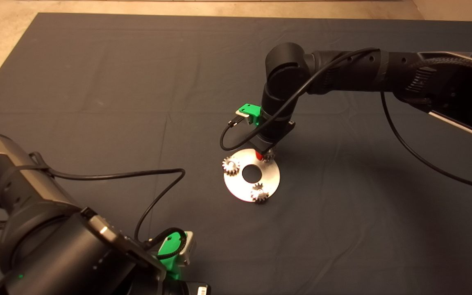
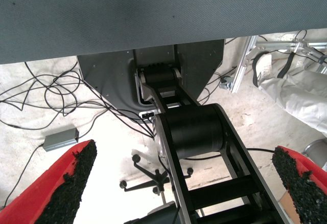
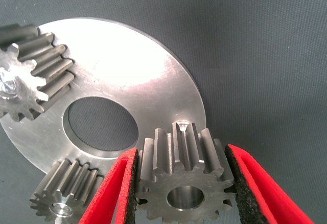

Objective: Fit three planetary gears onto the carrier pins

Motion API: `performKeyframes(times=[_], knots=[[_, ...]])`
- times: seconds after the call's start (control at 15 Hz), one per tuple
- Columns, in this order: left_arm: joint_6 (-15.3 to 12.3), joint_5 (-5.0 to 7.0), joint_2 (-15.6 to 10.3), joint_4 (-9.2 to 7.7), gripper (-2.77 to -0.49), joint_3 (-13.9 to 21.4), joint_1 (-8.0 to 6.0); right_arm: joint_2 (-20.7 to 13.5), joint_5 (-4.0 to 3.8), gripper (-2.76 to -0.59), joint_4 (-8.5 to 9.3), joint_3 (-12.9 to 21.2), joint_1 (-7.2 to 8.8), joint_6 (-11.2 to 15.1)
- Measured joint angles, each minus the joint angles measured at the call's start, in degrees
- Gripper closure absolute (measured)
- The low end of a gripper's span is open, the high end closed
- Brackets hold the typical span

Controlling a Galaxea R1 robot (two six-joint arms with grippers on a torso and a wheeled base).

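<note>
Head view: my right arm is reaching in from the right and pointing down over the far edge of the plate point(image 1: 236, 186). The right gripper point(image 1: 262, 155) is sitting at the plate's far rim with a gear point(image 1: 268, 154) between its fingers. Two more gears are sitting on the plate: one at the left rim point(image 1: 231, 166), one at the near rim point(image 1: 260, 192). Plate is lying flat on the mat point(image 1: 96, 102). My left gripper is parked at the lower left edge, away from the plate.

Left wrist view: my left gripper point(image 2: 184, 183) is hanging with fingers spread wide, gripping nothing. It is looking past the mat edge at cables and the robot base on the floor.

Right wrist view: my right fingers point(image 3: 115, 188) are pinching the third gear by its teeth, bore empty. A bare pin point(image 3: 182, 127) is showing just behind that gear; it looks off the pin, though the angle is poor. The other two gears point(image 3: 36, 75) point(image 3: 69, 193) are each seated with a pin tip showing in the bore.
</note>
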Motion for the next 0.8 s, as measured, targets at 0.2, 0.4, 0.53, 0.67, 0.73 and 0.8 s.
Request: performKeyframes(times=[0.2, 0.4, 0.53, 0.67, 0.73, 0.8], knots=[[0.00, 0.00, -0.02, 0.00, -2.48, 0.00, 0.00, 0.68, 0.45, -1.07, -0.02, -1.79, -0.05, -0.43], [0.02, 0.00, 0.00, 0.02, -2.48, 0.00, 0.00, 0.74, 0.94, -1.07, 0.00, -2.68, -0.24, -0.83], [0.02, -0.02, 0.00, 0.02, -2.48, 0.00, 0.00, 0.99, 0.95, -1.07, 0.00, -2.95, -0.33, -0.95], [0.02, 0.00, 0.00, 0.02, -2.48, 0.00, 0.00, 1.05, 0.94, -1.07, -0.02, -2.95, -0.38, -1.04], [0.00, 0.00, -0.02, 0.00, -2.48, 0.00, 0.00, 1.05, 0.95, -1.07, -0.02, -2.95, -0.38, -1.05], [0.01, 0.00, 0.00, 0.02, -2.48, 0.00, 0.00, 1.04, 0.95, -1.07, -0.02, -2.90, -0.38, -1.05]])
